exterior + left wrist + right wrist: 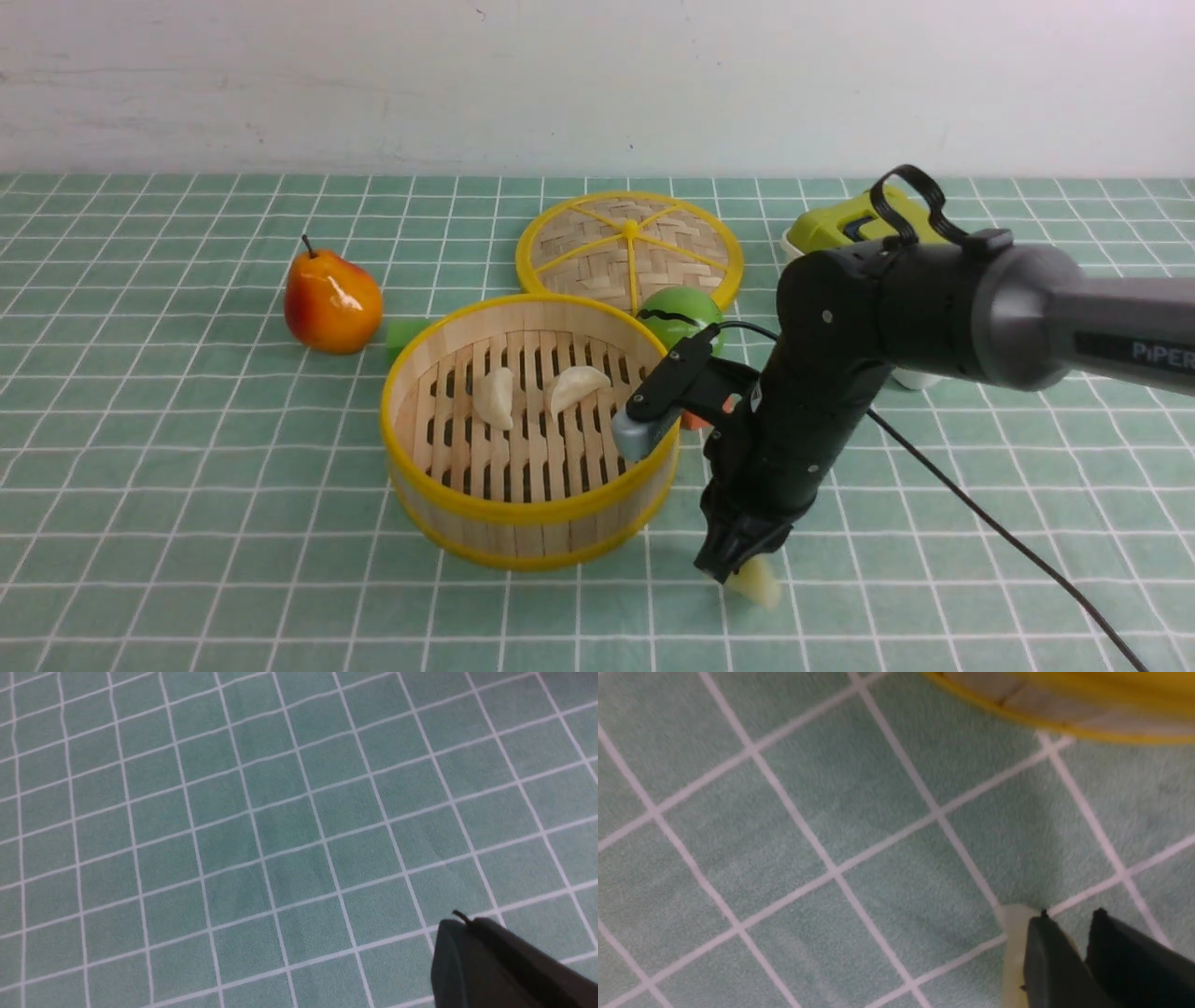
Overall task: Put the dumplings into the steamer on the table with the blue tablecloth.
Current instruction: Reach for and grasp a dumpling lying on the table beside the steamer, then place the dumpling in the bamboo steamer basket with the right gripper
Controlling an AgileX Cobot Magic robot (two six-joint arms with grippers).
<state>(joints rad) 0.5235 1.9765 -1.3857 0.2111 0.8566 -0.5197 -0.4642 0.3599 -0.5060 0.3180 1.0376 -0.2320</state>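
- Round pale bamboo steamer with yellow rims and a slatted floor sat mid-worktop.
- Left whitish dumpling and right whitish dumpling, both crescent-shaped, lay on the slats, apart from each other.
- Pale yellowish translucent dumpling was outside the steamer, near its front right wall, at the tips of the right gripper.
- Right gripper pointed down with fingers nearly together; could not tell whether they clamped that dumpling or only touched it.
- Left gripper: only a dark matte piece showed, over bare cloth; could not tell its state.
- Flat woven lid with yellow rim and spokes lay behind the steamer; glossy green ball sat between them.
- Glossy orange-red pear stood left, with a small green block just beside it.
- Lime-green plastic object was partly hidden behind the right arm.
- Matte pale teal tablecloth with a thin white grid covered the worktop; plain whitish wall behind.
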